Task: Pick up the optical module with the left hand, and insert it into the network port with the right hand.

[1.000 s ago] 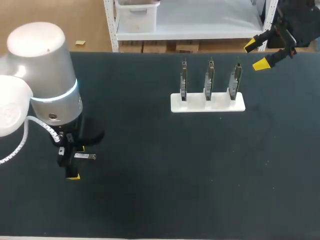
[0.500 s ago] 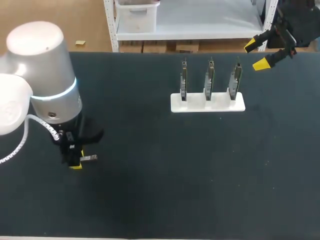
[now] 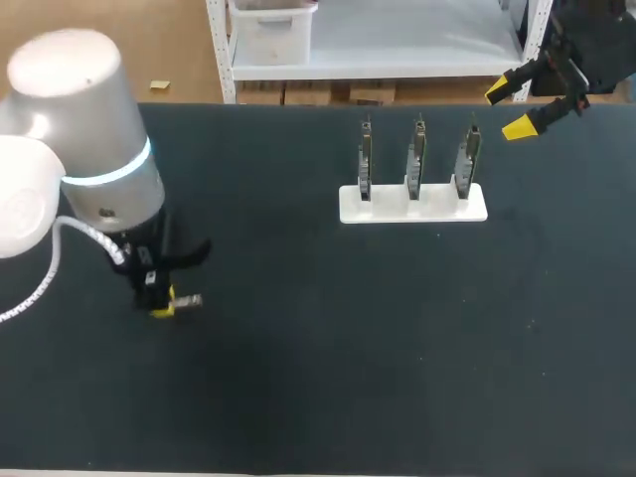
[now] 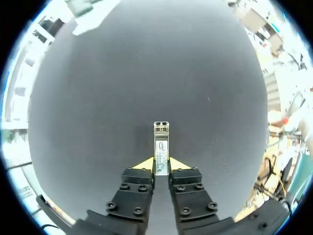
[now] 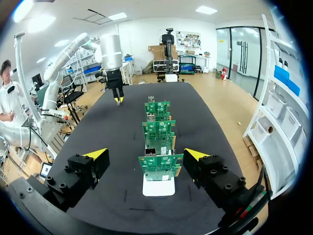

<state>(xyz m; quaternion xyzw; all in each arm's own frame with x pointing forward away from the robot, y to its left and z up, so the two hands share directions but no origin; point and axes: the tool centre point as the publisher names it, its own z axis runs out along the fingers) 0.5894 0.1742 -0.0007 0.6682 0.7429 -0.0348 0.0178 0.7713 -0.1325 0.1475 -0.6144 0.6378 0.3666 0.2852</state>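
- we see the table (image 3: 348,348) as matt and dark, finely grained like felt.
- the optical module (image 4: 161,147) is bare metal, dully shining, with a white paper-like label.
- our left gripper (image 4: 161,165) has matt black fingers.
- our left arm (image 3: 84,109) wears a smooth, glossy shell.
- the stand (image 3: 412,207) looks like smooth white plastic.

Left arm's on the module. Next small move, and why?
Likely lift the left gripper straight up a little: its jaws are shut on the rear of the optical module, which is close to the table, while the right gripper sits open beside the port boards.
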